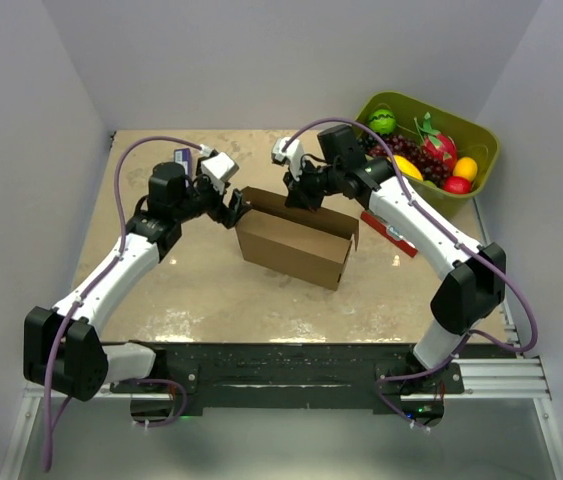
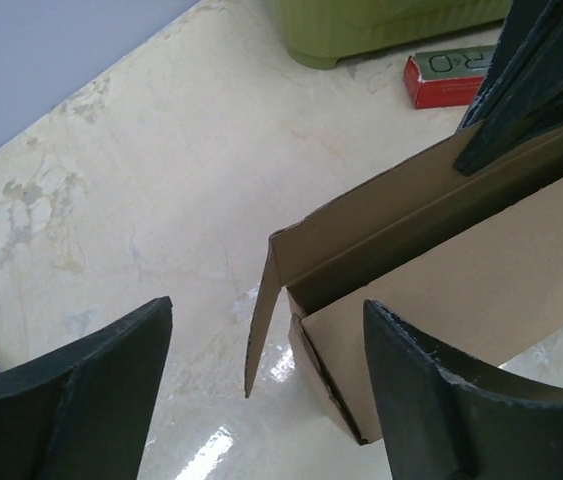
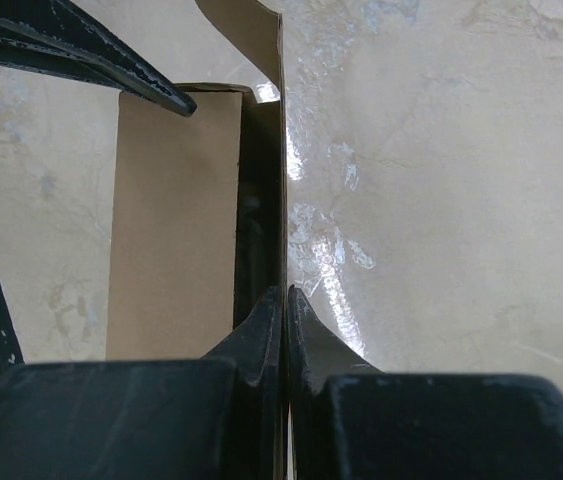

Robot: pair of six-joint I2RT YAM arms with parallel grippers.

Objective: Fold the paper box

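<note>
One view shows right pincer (image 3: 286,296) clamping paper box (image 3: 173,220)

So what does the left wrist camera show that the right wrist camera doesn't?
Only left wrist: a red carton farther off. Only right wrist: an upright wall of the paper box, seen edge-on. Both: the left claw standing open, the right claw shut on that wall, the brown box itself and the pale tabletop.
</note>
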